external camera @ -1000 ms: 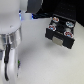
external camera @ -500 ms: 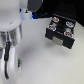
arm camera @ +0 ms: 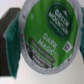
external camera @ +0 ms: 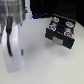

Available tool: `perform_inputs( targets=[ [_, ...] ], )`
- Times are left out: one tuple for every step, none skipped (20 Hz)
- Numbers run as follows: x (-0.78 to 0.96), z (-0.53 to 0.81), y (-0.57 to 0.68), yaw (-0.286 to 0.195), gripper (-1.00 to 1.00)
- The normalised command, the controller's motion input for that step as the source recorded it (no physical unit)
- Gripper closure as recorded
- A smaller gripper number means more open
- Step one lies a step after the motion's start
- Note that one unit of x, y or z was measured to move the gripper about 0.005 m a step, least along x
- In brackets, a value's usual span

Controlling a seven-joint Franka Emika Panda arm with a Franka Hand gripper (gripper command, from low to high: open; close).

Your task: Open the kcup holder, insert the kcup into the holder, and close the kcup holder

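The kcup (arm camera: pixel 47 32) fills the wrist view, its green foil top reading "Dark Magic". A black finger with a teal pad (arm camera: pixel 11 37) presses against its rim; the other finger's teal pad shows at the right edge, beside the pod. In the exterior view my gripper (external camera: pixel 10 50) hangs blurred over the white table at the exterior view's left, and the pod cannot be made out there. The kcup holder (external camera: pixel 61 30), a black box, stands far off at the exterior view's right. Its tray is pulled out toward the front with round pods showing in the slots, and a pale handle (external camera: pixel 59 40) is on the front.
The white table (external camera: pixel 40 60) spreads between the arm and the holder. Dark equipment with a small blue light (external camera: pixel 31 16) stands along the back edge.
My gripper has moved lower; the arm stays at the exterior view's left and the holder's tray stays pulled out.
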Motion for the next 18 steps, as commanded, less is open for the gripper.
perform_inputs(
  targets=[
    [0.04, 0.76, 0.56, 0.028, 1.0],
    [0.04, 0.73, 0.58, 0.032, 1.0],
    [0.03, 0.72, 0.59, 0.027, 1.0],
    [0.03, 0.71, 0.59, 0.021, 1.0],
    [0.02, 0.7, 0.6, 0.014, 1.0],
    [0.02, 0.69, 0.6, 0.022, 1.0],
    [0.03, 0.65, 0.61, 0.011, 1.0],
    [0.03, 0.62, 0.61, 0.013, 1.0],
    [0.02, 0.63, 0.61, 0.027, 1.0],
    [0.05, 0.63, 0.59, 0.018, 1.0],
    [0.03, 0.61, 0.6, 0.016, 1.0],
    [0.03, 0.58, 0.61, 0.017, 1.0],
    [0.03, 0.55, 0.61, 0.029, 1.0],
    [0.04, 0.51, 0.61, 0.019, 1.0],
    [0.03, 0.48, 0.62, 0.017, 1.0],
    [0.03, 0.47, 0.62, 0.017, 1.0],
    [0.02, 0.47, 0.61, 0.028, 1.0],
    [0.02, 0.44, 0.61, 0.016, 1.0]
  ],
)
